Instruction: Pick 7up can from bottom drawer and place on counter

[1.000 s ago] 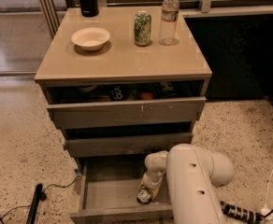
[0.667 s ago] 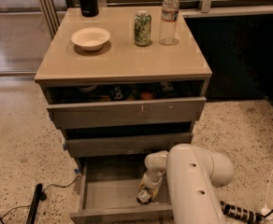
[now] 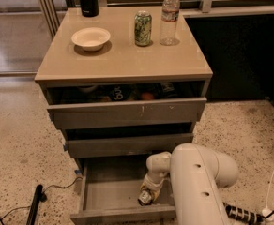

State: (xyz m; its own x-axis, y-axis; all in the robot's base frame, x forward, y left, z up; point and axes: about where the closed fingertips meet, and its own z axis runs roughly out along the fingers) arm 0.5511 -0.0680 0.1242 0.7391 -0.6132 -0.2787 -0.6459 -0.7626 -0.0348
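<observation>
hardly anything is changing from a second ago: the arm (image 3: 198, 182) is staying bent down into the open bottom drawer (image 3: 104, 196), and the hand (image 3: 148, 193) is staying low at the near right of the drawer's bare floor. the silvery can (image 3: 144, 198) is lying right at the tip of the hand, touching it or nearly so, close to the drawer's near wall. whether the hand is apart around the can or already clamped on it, i cannot tell.

judging by this, the pick is in progress and the can is not yet leaving the drawer. the next move is calling for a sure hold, then a lift up and toward the near side, keeping clear of the two drawer fronts above. after that comes a long rise to the beige surface (image 3: 123, 62). the bare near half looks like the safest spot, well apart from the bowl (image 3: 91, 37), the green can (image 3: 143, 28) and the water bottle (image 3: 170, 18) standing along the far side.

the thick white forearm is coming in from the near right, and the wrist is folding downward and slightly left.
</observation>
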